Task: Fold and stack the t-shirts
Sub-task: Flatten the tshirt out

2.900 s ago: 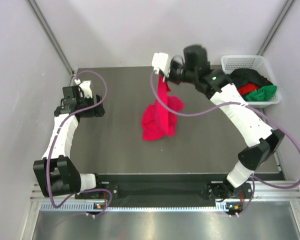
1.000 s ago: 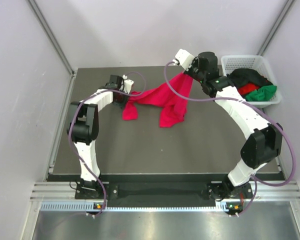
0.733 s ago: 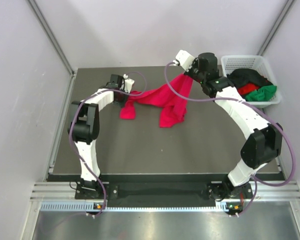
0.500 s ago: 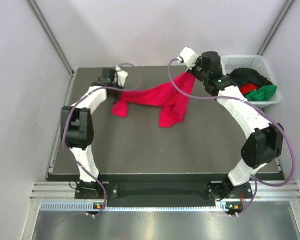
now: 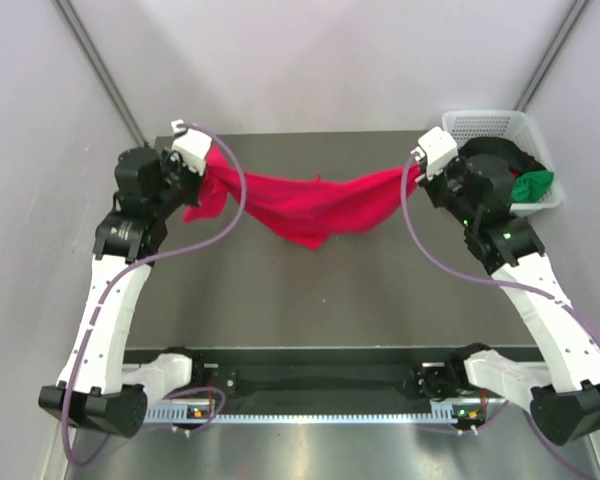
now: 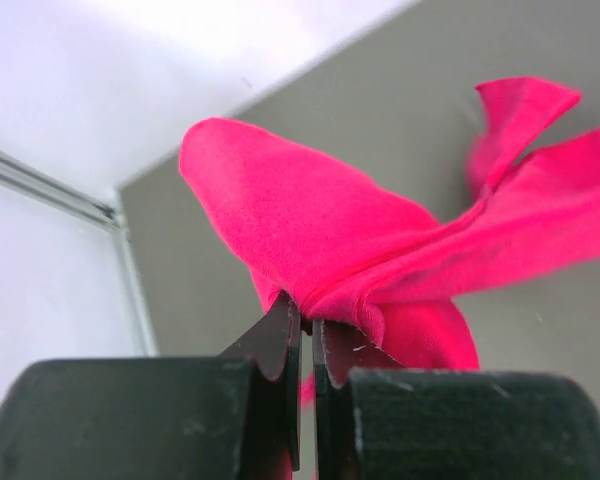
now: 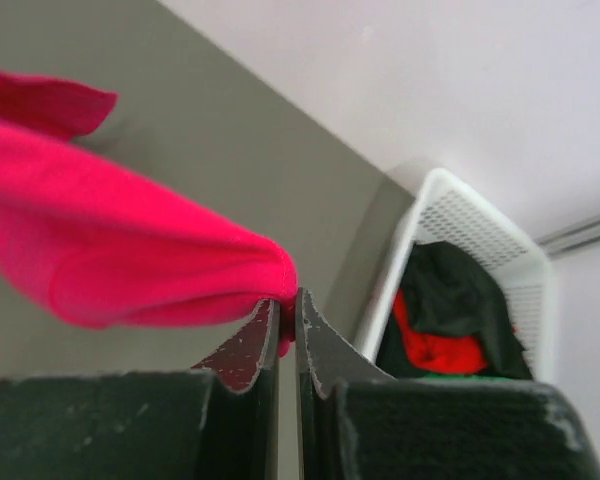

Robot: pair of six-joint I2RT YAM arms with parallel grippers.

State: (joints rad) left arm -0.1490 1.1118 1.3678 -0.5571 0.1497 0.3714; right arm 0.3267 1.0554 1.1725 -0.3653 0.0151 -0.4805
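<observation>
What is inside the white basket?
Black cloth, red cloth and green cloth lie piled in the basket. Anything beneath the pile is covered.

The dark grey worktop is carrying one thing directly: a white mesh basket, sitting at its far right corner (black, red and green t-shirts are lying heaped inside).

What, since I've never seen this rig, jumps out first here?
A pink shirt hangs stretched over the table, sagging in the middle: the left claw pinches one end, the right claw the other. At the far right corner a white basket holds other shirts.
</observation>
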